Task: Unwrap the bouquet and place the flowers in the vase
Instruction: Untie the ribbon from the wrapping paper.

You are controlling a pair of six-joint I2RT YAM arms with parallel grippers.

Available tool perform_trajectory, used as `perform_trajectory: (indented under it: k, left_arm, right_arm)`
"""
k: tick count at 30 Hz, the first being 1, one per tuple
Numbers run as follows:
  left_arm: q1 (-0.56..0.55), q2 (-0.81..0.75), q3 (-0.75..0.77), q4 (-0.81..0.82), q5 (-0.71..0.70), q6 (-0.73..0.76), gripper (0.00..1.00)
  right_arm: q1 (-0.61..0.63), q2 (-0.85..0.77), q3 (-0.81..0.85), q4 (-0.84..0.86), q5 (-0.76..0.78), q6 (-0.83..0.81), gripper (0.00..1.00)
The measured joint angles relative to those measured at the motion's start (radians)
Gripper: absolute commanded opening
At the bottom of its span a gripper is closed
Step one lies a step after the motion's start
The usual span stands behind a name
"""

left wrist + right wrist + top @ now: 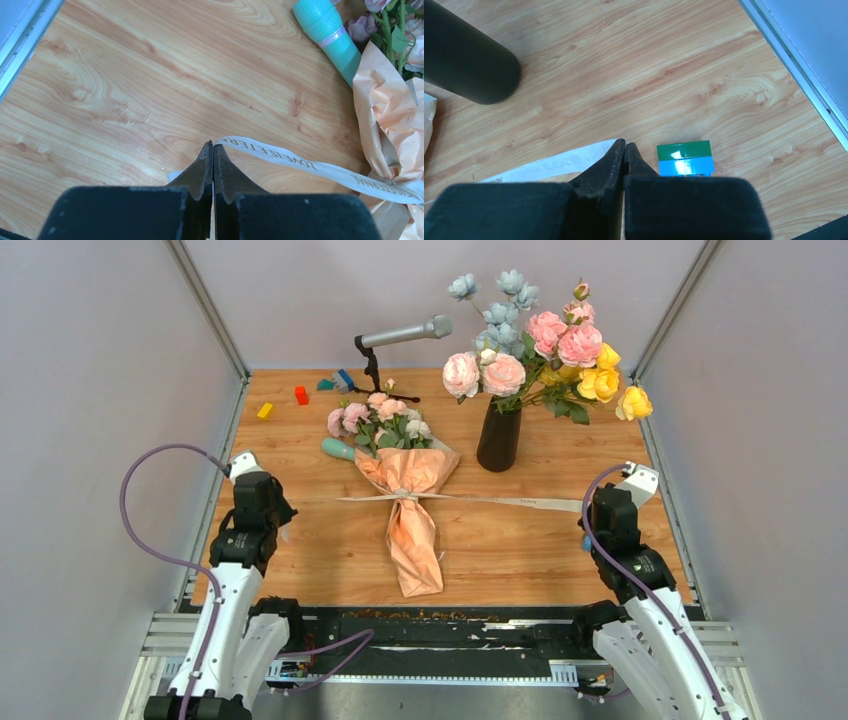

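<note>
The bouquet (412, 510) lies mid-table in peach paper, its head pointing away from me. Its flowers (378, 420) are small pink and cream blooms. A cream ribbon (500, 500) is tied round its waist and runs out straight to both sides. My left gripper (284, 511) is shut on the ribbon's (300, 162) left end, which passes between the fingertips (206, 155). My right gripper (589, 512) is shut where the ribbon's (559, 162) right end meets its tips. The black vase (498, 435) stands right of the bouquet and holds large pink, blue and yellow blooms. In the right wrist view the vase (464, 65) is at the upper left.
A teal cylinder (338, 448) lies against the bouquet's left side. A microphone on a stand (405, 333) is behind it. Red (301, 395) and yellow (265, 410) blocks sit at the far left. A green-and-blue block (685, 158) lies just on the near side of my right fingers.
</note>
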Motion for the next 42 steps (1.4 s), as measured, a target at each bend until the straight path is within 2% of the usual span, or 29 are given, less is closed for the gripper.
perform_trajectory:
  k: [23, 42]
  left_arm:
    - [0.001, -0.042, 0.127, -0.074, -0.051, 0.078, 0.0]
    - [0.001, -0.07, 0.231, -0.137, -0.189, 0.21, 0.0]
  right_arm:
    - [0.0, -0.027, 0.101, -0.059, 0.078, -0.008, 0.0]
    - [-0.001, -0.041, 0.179, -0.063, 0.153, -0.048, 0.02]
